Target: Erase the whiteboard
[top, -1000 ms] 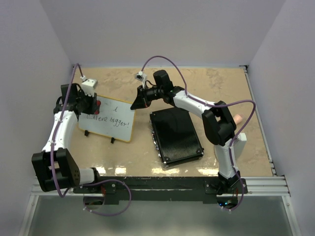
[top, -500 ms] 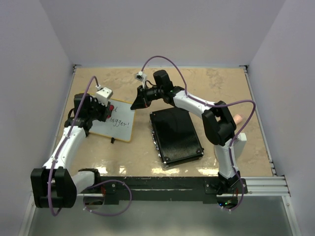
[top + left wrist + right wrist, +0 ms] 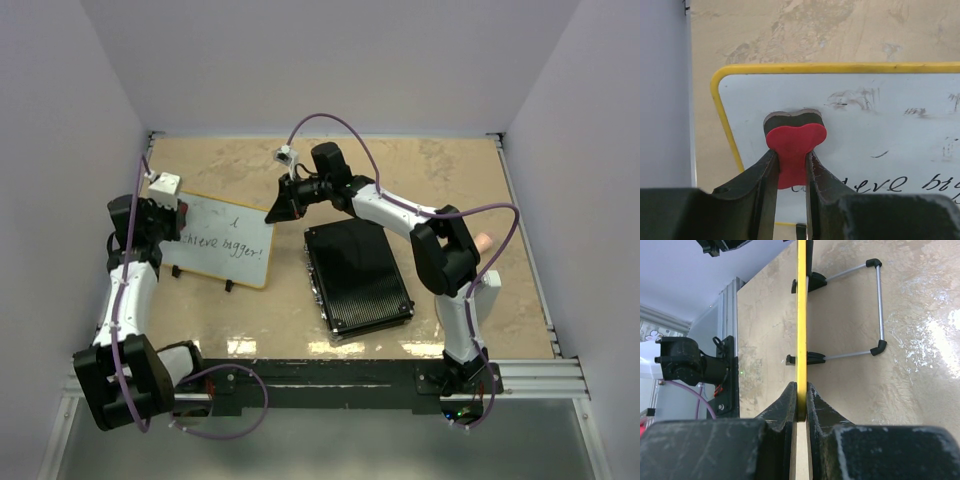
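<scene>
Pale walls (image 3: pixel 330 60) box a beige marbled table (image 3: pixel 450 180). The left pincer (image 3: pixel 791 156) holds a red eraser (image 3: pixel 795 140) against the whiteboard (image 3: pixel 225 245); the right pincer (image 3: pixel 801 387) clamps its far right corner.

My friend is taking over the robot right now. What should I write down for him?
Grippers: the left gripper is shut on the red eraser, which is against the whiteboard near its left end. The right gripper is shut on the whiteboard's edge, steadying it.
Done: the top line is mostly wiped to faint smudges.
Left: the black words lower down.
</scene>
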You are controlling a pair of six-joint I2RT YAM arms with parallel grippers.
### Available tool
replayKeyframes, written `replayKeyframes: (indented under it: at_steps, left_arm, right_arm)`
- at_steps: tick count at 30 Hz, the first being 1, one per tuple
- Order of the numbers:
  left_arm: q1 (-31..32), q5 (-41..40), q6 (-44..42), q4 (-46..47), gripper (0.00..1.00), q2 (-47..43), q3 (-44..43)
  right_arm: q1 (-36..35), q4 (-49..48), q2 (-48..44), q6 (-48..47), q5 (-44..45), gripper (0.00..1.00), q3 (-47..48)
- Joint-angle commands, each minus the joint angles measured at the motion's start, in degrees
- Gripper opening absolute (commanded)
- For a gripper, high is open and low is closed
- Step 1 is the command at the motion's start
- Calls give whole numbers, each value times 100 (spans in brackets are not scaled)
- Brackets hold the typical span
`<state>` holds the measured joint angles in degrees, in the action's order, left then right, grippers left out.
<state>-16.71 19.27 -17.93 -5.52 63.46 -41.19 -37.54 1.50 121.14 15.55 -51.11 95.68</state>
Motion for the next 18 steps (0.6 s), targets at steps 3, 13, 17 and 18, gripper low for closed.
replayKeyframes:
  at_steps: [3, 13, 17, 18]
  left_arm:
    - [-26, 1340, 166, 701, 0, -123, 119]
    - [792, 1352, 844, 1123, 0, -475, 849]
    - [617, 1281, 914, 1299, 0, -309, 797]
    - [442, 1351, 845, 1290, 0, -238, 753]
  right_arm:
    - [-140, -27, 67, -246, -224, 0, 100]
    - [-148, -35, 94, -237, -233, 0, 127]
    - [-140, -44, 85, -237, -232, 0, 109]
    - [-140, -44, 94, -237, -233, 0, 109]
